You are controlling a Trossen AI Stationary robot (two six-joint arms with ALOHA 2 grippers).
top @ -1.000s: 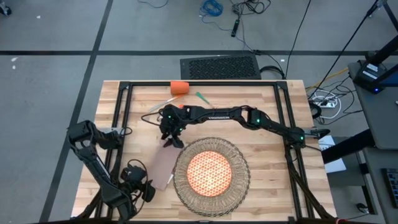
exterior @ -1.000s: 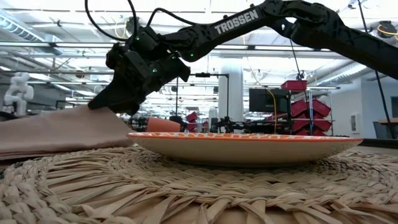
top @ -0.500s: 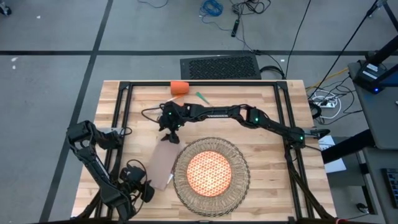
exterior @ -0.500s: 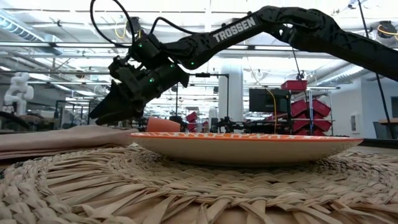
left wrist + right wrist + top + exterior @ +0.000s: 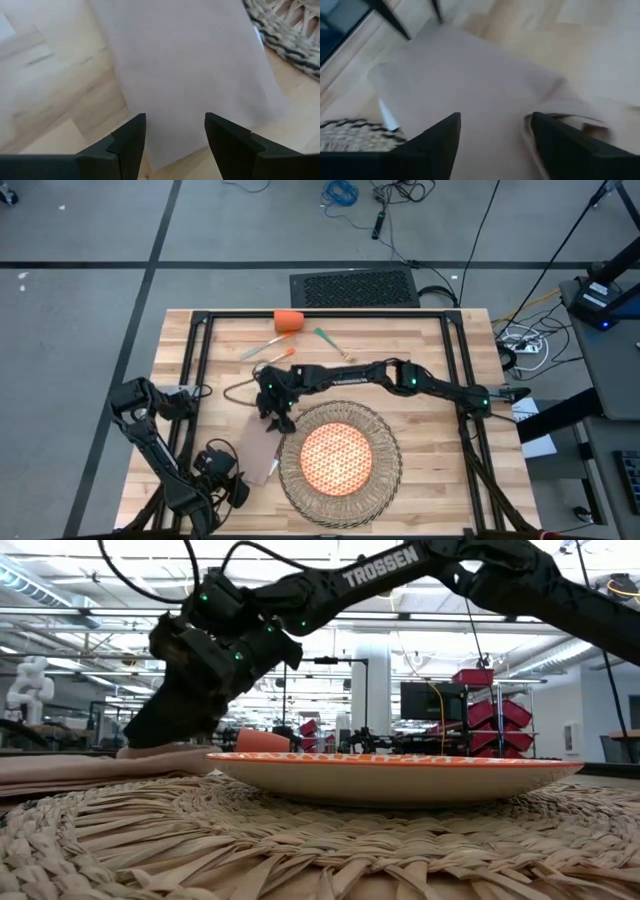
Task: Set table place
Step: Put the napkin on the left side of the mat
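Observation:
A beige napkin (image 5: 258,450) lies on the wooden table (image 5: 430,350), left of the woven placemat (image 5: 390,470). The placemat carries the orange-patterned plate (image 5: 337,457). My right gripper (image 5: 279,420) is open, low over the napkin's far end (image 5: 470,80), with its fingers slanting down. My left gripper (image 5: 232,480) is open at the napkin's near end (image 5: 190,65), a finger on either side of the cloth's edge and clear of it. At the far side lie the orange cup (image 5: 288,321), the green-handled fork (image 5: 328,340) and the orange-handled cutlery (image 5: 270,350). My right gripper comes at the napkin's far end (image 5: 150,752) slanting down from the table's far right, fingers spread. I cannot tell whether its tips touch the cloth. The napkin's far end is curled up in a fold.
The placemat's rim (image 5: 300,840) and the plate's edge (image 5: 400,775) rise just right of the napkin. A loop of cable (image 5: 238,390) hangs above the wood far-left of the right gripper. Bare wood shows right of the placemat and along the far right.
My right gripper has let go of the napkin's far end, which it held raised a second ago. That end has dropped but is still curled in a fold. The gripper rose slightly, then moved toward the table's near edge and down over the napkin.

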